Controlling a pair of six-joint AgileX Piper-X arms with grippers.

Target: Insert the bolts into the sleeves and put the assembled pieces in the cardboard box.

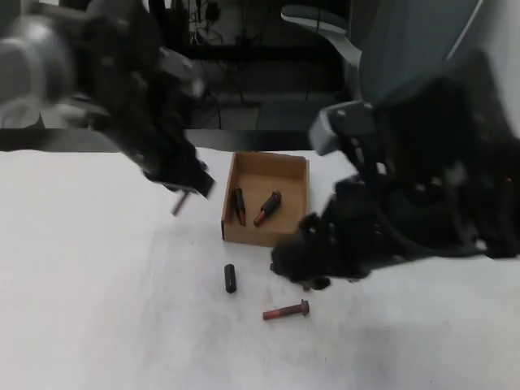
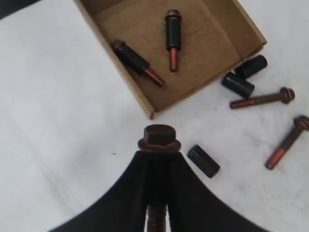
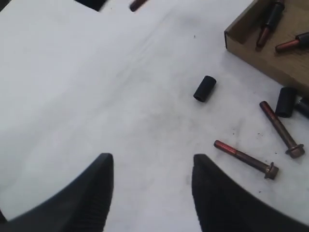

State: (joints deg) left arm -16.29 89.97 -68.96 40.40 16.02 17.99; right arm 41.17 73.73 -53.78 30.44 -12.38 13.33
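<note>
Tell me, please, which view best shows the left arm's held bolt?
Left wrist view: the bolt, hex head clear, sits between the fingers. High view shows it small below the fingers; right wrist view catches its tip.

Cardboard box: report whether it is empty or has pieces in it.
Not empty. The cardboard box holds two assembled pieces, one beside another, each a bolt through a black sleeve.
</note>
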